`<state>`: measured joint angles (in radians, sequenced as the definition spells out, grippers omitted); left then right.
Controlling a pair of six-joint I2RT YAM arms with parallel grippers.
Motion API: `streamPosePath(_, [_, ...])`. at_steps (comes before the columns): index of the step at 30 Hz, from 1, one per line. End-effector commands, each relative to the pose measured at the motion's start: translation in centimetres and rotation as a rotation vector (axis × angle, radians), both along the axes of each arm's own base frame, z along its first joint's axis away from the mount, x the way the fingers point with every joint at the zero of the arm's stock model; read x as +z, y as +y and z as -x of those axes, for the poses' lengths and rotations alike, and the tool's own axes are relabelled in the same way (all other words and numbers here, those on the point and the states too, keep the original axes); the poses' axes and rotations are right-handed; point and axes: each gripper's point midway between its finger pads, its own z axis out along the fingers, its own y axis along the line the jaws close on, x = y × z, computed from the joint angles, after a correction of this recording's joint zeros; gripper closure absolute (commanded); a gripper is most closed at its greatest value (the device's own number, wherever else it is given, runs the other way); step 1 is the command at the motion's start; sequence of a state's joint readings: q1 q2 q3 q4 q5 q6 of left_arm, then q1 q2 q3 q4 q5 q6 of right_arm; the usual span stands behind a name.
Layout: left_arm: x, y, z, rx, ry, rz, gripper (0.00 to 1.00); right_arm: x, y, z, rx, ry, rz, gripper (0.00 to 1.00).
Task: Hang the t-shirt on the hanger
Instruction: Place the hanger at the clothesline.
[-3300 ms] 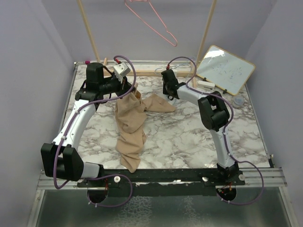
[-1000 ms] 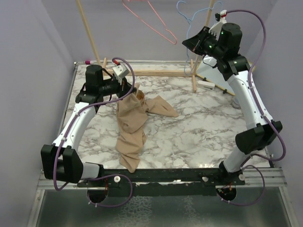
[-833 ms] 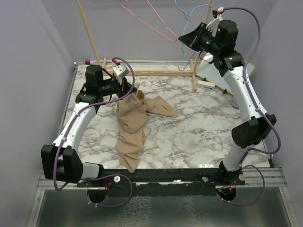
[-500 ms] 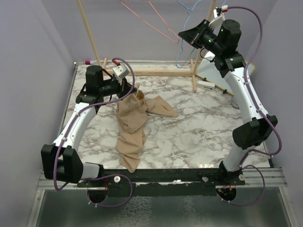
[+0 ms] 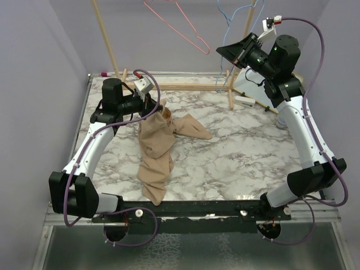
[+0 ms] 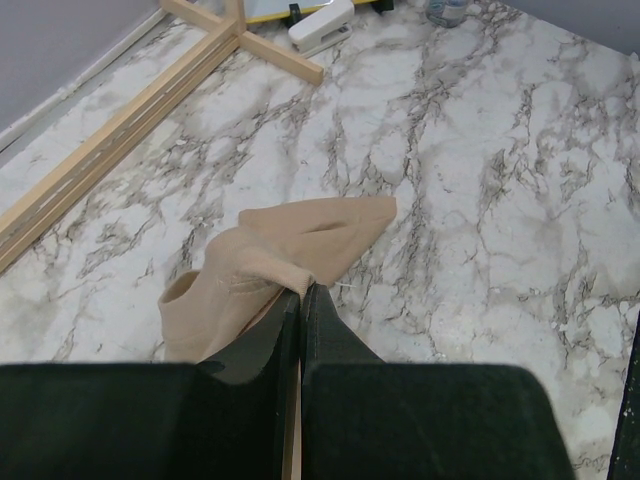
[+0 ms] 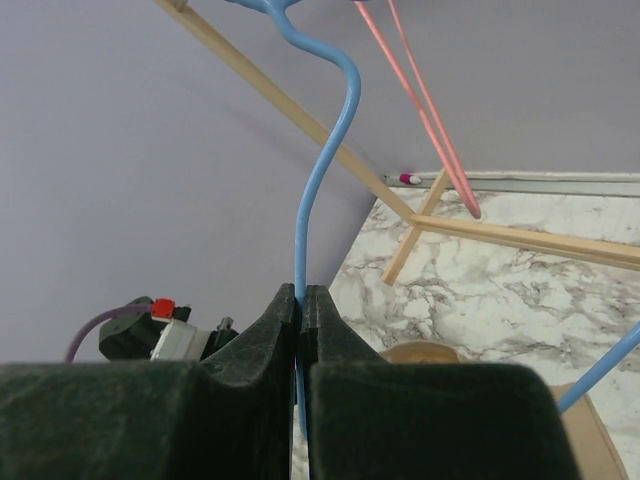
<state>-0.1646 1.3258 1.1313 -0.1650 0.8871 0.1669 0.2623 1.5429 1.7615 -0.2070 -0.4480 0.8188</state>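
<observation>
The tan t-shirt point(image 5: 155, 151) lies crumpled on the marble table, trailing toward the near edge. My left gripper point(image 5: 158, 108) is shut on a fold at its far end; the left wrist view shows the closed jaws point(image 6: 302, 291) pinching the beige fabric point(image 6: 262, 262). My right gripper point(image 5: 223, 52) is raised high at the back right and is shut on the light-blue wire hanger point(image 5: 227, 18). In the right wrist view the blue wire point(image 7: 318, 170) runs up from between the closed jaws point(image 7: 302, 292). The hanger's lower part is partly hidden behind the arm.
A pink wire hanger point(image 5: 181, 26) hangs at the top centre and shows in the right wrist view point(image 7: 420, 100). A wooden rack has slanted posts point(image 5: 106, 39) and a base rail point(image 5: 185, 87). A white stapler point(image 5: 246, 100) and a whiteboard edge point(image 5: 243, 83) lie at the back right.
My right arm has risen from the table beside the t-shirt to the rack holding the blue hanger, then shifted right with it. The left arm and t-shirt have not moved.
</observation>
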Motion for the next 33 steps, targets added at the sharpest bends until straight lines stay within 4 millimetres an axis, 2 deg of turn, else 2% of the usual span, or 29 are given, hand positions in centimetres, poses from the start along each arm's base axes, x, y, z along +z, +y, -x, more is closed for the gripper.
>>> streamPosePath(1, [0.8,-0.3,0.4,-0.039,-0.029,0.019,1.0,1.5,0.4,1.8,0.057,-0.051,-0.013,0.99])
streamPosePath(8, [0.8,-0.3,0.5,-0.039,-0.028,0.017,1.0,2.3,0.8,1.9,0.084,-0.062,-0.019,0.99])
streamPosePath(13, [0.5,-0.2,0.6,-0.035,-0.023,0.015,1.0,2.4,0.9,2.8,0.105,-0.066,-0.01,0.99])
streamPosePath(19, [0.2,-0.3,0.4,-0.036,-0.016,0.015,1.0,1.8,2.9,4.2,0.171,-0.059,-0.003,0.99])
streamPosePath(24, [0.1,-0.3,0.4,-0.038,-0.012,0.014,1.0,1.4,4.1,4.6,0.206,-0.055,-0.003,0.99])
streamPosePath(28, [-0.2,-0.3,0.5,-0.04,-0.01,0.01,1.0,1.5,4.2,4.0,0.193,-0.065,-0.003,0.99])
streamPosePath(33, [-0.2,-0.3,0.5,-0.041,-0.008,0.013,1.0,1.7,4.9,1.5,0.18,-0.089,-0.018,0.99])
